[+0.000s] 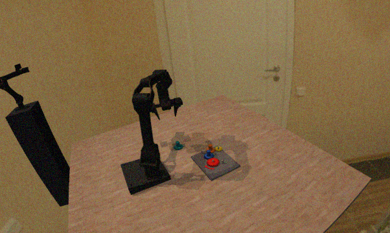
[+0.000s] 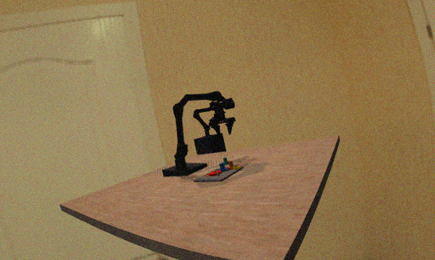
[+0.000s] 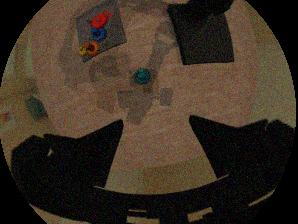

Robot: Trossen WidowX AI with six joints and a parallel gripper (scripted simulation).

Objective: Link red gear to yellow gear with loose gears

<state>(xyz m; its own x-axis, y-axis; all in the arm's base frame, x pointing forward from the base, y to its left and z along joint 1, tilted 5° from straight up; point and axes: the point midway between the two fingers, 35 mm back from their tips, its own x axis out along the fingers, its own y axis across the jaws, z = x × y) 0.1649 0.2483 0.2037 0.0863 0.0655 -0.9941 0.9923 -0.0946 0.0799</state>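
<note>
The grey board [image 1: 225, 171] [image 2: 203, 178] [image 3: 115, 37] lies on the table. On it are the red gear [image 1: 212, 162] [image 2: 213, 174] [image 3: 99, 20], a blue gear [image 1: 208, 155] [image 3: 98, 34] beside it, an orange gear [image 1: 210, 149] [image 3: 91, 48] and the yellow gear [image 1: 218, 148] [image 3: 82, 50] at the corner. An empty peg [image 1: 223, 161] shows right of the red gear. A teal gear [image 1: 177, 146] [image 3: 142, 76] stands on the table off the board. My gripper [image 1: 166, 117] [image 3: 156, 120] is open and empty, high above the table. Whether the blue and orange gears sit fully flat is too small to tell.
The arm's black base [image 1: 137, 182] [image 2: 168, 172] [image 3: 207, 45] stands left of the board in the top view. A tall black block [image 1: 39, 149] with a small arm on top is beyond the table's left edge. The arm's shadow falls across the board and table.
</note>
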